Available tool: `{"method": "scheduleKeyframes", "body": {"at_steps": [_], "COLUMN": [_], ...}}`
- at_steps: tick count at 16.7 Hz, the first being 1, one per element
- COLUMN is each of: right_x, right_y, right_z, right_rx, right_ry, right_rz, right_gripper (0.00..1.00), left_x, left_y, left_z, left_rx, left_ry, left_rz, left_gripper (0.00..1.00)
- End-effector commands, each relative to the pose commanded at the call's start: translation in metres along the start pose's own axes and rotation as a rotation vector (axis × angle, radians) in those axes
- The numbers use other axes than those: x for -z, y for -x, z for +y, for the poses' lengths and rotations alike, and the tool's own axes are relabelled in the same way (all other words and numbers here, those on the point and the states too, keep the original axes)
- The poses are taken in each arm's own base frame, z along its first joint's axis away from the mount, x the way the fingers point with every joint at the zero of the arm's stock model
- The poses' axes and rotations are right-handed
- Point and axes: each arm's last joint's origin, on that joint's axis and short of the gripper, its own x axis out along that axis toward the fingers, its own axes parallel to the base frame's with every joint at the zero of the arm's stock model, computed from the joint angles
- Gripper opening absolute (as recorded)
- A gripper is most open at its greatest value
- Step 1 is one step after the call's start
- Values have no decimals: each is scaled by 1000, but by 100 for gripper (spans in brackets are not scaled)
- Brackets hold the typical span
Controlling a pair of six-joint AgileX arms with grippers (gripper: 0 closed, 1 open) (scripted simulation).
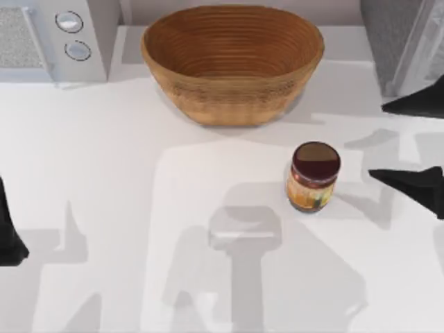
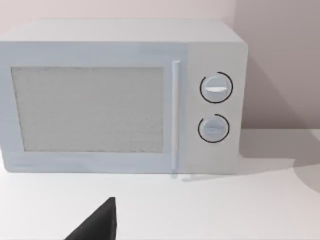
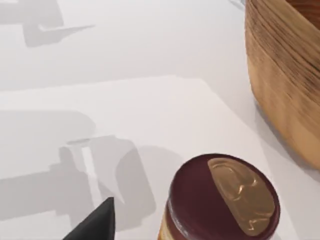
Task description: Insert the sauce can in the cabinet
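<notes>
The sauce can [image 1: 313, 176] stands upright on the white table [image 1: 139, 208], long axis vertical, maroon lid up, on the right half in front of the woven basket [image 1: 232, 62]. My right gripper [image 1: 409, 142] reaches in from the table's right edge, its two dark fingers spread wide apart and holding nothing, tips aimed left toward the can. The can sits just left of those fingertips, untouched. The cabinet [image 1: 402, 41] fills the far right corner. My left gripper [image 1: 10, 236] is parked at the left edge, facing the microwave [image 2: 120, 95]; I cannot tell its finger state.

Sauce can [image 1: 313, 176] before basket [image 1: 232, 62]
</notes>
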Motion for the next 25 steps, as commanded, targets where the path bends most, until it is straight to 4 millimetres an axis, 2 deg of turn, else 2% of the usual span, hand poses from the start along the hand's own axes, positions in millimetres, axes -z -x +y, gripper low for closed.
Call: {"method": "scheduleKeyframes", "body": {"at_steps": [3,5,8,11,13,20,25], "right_x": [39,68,108,138,146,148,154], "right_y": [-30,-49,-74,-90,-95,-94,-106], "right_z": [-31,-44,-53,-56,-56,-56,-58], "right_rx": [-155,-229,-298,-329,-336,-332,-336], "right_ry": [-10,-21,-34,-39,-39,-41,-41], "right_rz": [-82,-143,-223,-276,-290,-290,-292], "right_gripper": [100,100,100,100,100,100,100], "left_x": [0,0,0,0,0,0,0], "left_y": [0,0,0,0,0,0,0], "left_z": [0,0,0,0,0,0,0], "left_rx": [0,0,0,0,0,0,0], "left_ry": [0,0,0,0,0,0,0], "left_rz": [0,0,0,0,0,0,0], "left_gripper": [100,100,100,100,100,100,100]}}
